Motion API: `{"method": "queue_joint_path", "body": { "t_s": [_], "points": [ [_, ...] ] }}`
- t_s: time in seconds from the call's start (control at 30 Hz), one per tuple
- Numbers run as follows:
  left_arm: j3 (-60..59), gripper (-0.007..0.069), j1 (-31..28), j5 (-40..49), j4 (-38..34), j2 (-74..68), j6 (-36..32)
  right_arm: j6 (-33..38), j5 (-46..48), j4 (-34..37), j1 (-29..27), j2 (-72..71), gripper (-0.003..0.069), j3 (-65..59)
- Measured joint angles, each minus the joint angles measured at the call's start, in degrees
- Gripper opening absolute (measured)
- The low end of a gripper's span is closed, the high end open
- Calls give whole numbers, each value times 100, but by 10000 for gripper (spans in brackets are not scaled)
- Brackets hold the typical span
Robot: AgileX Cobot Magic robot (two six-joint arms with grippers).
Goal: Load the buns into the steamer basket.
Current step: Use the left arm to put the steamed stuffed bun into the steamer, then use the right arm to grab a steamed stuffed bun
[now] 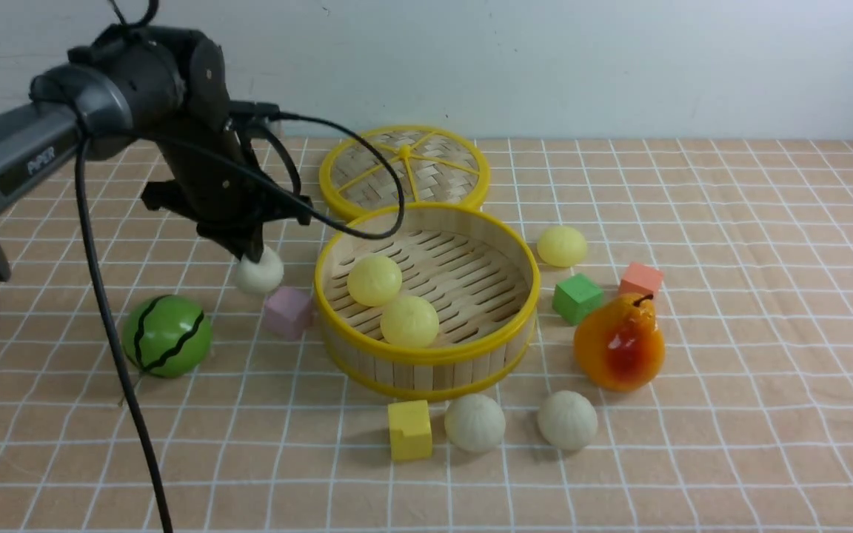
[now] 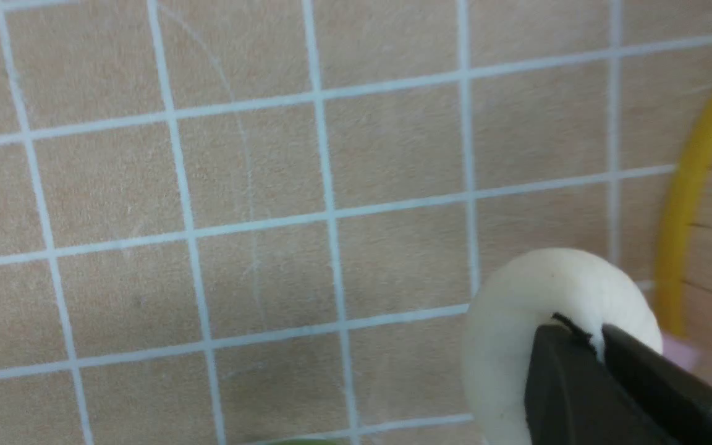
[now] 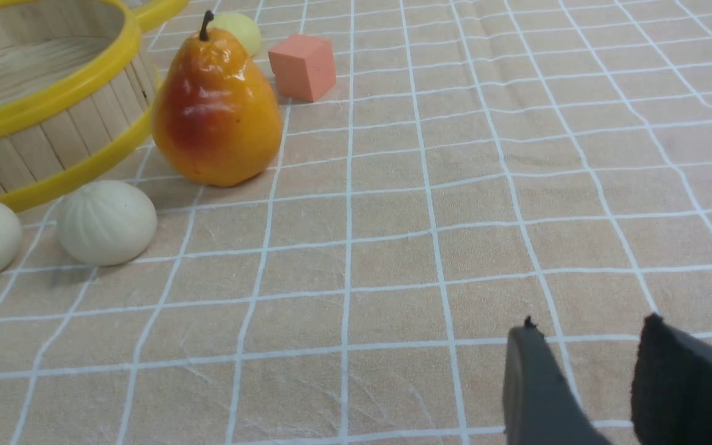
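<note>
left gripper clamped on off-white bun, basket drop is next

my left gripper [image 1: 249,250] is closed tight on 1 off-white bun [image 1: 260,272], left of centre in the front view, a little left of the steamer basket [image 1: 426,355]. the left wrist view shows both black jaws pinching the bun's edge, a shallow bite. can't tell if the bun is clear of the cloth [image 1: 730,296]. my right gripper [image 3: 588,346] sits at the lower right of its own view, jaws apart, holding nothing.

count: 2 yellow buns [image 1: 374,280] lie inside the basket, toward its left-front wall. 1 more yellow bun [image 1: 562,246] is outside, just right of the basket. 2 off-white buns [image 1: 474,422] sit on the cloth below the basket, lower centre, next to a yellow cube [image 1: 409,429].

step: grasp made, carry comes next; i judge this as bun 3 of 6. the next move calls for a lift high enough to clear the yellow rim and the pink cube [image 1: 287,311] that sits between bun and basket wall. then travel right over the bare slats and open. the pinch looks thin, so the bun may slip; go slow.
</note>
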State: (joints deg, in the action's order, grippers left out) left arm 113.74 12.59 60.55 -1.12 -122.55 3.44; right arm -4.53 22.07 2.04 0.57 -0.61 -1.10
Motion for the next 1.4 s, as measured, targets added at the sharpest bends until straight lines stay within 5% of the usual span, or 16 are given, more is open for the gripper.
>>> {"method": "queue_joint_path", "body": {
  "t_s": [0.33,0.57,0.67,0.9,1.03,1.13,1.23,1.27,1.33,1.4],
  "points": [
    [168,-11,857,-1105,-708,-15,-459,0,0,0,0,0,239,0],
    [452,10,899,-2080,-705,-818,-470,0,0,0,0,0,239,0],
    [528,64,894,-2212,-683,-1084,-472,0,0,0,0,0,239,0],
    [590,421,894,-2048,-660,-1118,-478,0,0,0,0,0,239,0],
    [580,495,894,-1469,-660,-694,-478,0,0,0,0,0,239,0],
    [580,442,894,-852,-648,27,-378,0,0,0,0,0,239,0],
    [580,279,894,-328,-648,645,-344,0,0,0,0,0,239,0],
    [597,146,894,49,-648,1012,-344,0,0,0,0,0,239,0],
    [609,4,894,491,-648,1571,-344,0,0,0,0,0,239,0],
    [548,-13,894,643,-660,1833,-344,0,0,0,0,0,239,0]
  ]
}}
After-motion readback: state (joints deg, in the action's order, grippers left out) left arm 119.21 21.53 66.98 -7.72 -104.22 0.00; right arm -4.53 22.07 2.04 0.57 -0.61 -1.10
